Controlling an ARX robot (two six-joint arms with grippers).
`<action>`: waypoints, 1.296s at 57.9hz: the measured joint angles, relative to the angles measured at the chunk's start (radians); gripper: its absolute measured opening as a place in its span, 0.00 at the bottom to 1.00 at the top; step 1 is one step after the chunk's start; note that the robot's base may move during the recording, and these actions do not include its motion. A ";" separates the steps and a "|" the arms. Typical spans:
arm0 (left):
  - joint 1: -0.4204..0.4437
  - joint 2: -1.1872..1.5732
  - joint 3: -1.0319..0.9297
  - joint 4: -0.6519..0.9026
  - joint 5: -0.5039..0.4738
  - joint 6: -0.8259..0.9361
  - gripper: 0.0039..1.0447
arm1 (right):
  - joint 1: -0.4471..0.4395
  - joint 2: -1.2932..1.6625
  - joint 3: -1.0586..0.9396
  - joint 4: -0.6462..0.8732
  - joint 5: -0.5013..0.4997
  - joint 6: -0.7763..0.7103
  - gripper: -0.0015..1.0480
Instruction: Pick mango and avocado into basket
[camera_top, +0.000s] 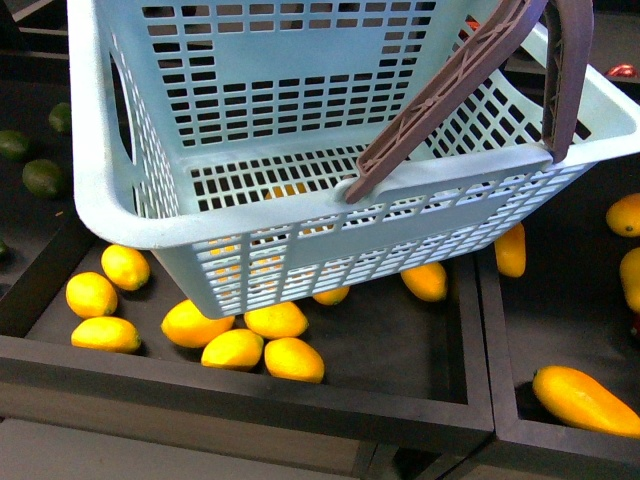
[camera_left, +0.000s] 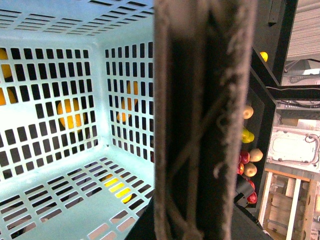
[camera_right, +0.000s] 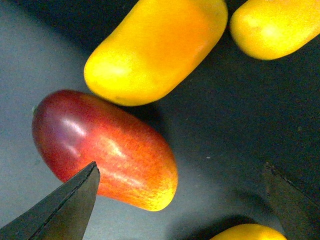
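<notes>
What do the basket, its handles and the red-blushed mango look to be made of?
The basket: likely moulded plastic, matte pale teal, with uniform slots and a rounded rim. The handles: brown plastic, ribbed lattice. The mango: smooth, glossy red-to-yellow skin with highlights; real or replica cannot be told.

Light falls from above in the front view, bright and fairly even. The pale basket (camera_top: 130, 215) looks a little washed out, while the dark bin (camera_top: 400, 350) swallows detail and the yellow fruits (camera_top: 235, 350) cast short, soft shadows. The far left corner is dim. In the left wrist view the basket handle (camera_left: 205, 120) sits so close that it blurs, and the room at the far edge is clearly visible. The right wrist view is sharp on the mango (camera_right: 105, 150) — a white glare patch on its skin, a shadow beside it. The right hand (camera_right: 180, 167) shows only as black, soft-edged silhouettes, perhaps out of focus.
</notes>
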 joint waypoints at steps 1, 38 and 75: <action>0.000 0.000 0.000 0.000 0.000 0.000 0.05 | 0.000 0.002 0.002 -0.003 -0.001 -0.005 0.93; -0.001 0.000 0.000 0.000 0.000 0.000 0.05 | 0.051 0.126 0.101 -0.099 0.073 -0.126 0.93; -0.001 0.000 0.000 0.000 0.000 0.000 0.05 | 0.041 0.115 0.133 -0.146 -0.016 0.061 0.60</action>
